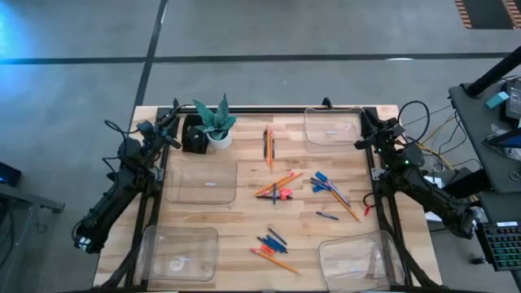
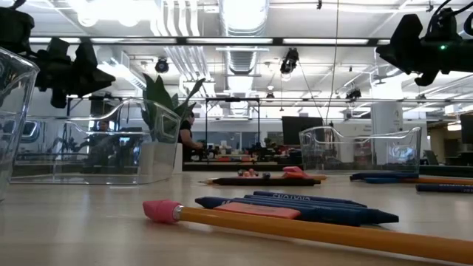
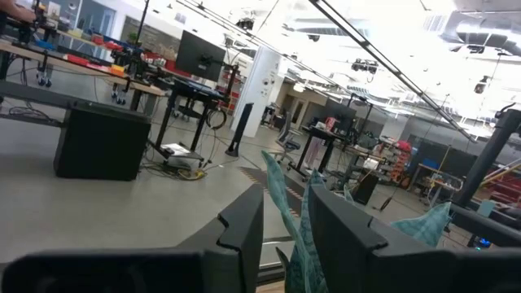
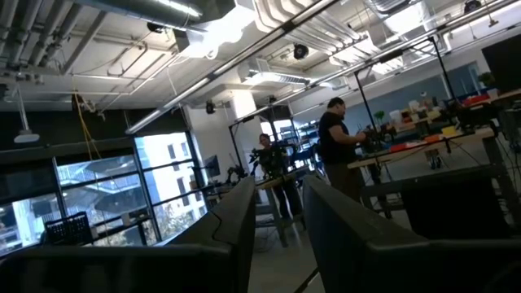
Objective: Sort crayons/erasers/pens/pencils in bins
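table (image 1: 244, 220) wooden, four clear bins (image 1: 202, 181) near its corners, all looking empty | both arms parked at left and right sides, left gripper (image 3: 285, 236) and right gripper (image 4: 277, 220) fingers slightly parted, grasping nothing | pencils (image 1: 269, 146) scattered mid-table, far pair lying front-to-back, others slanted; low view shows a pink-tipped one (image 2: 310, 229) up close | pink erasers among the crayons and pencils

open workshop with grey concrete floor (image 1: 285, 28), desks, monitors, large windows (image 4: 89, 191), ceiling lights.
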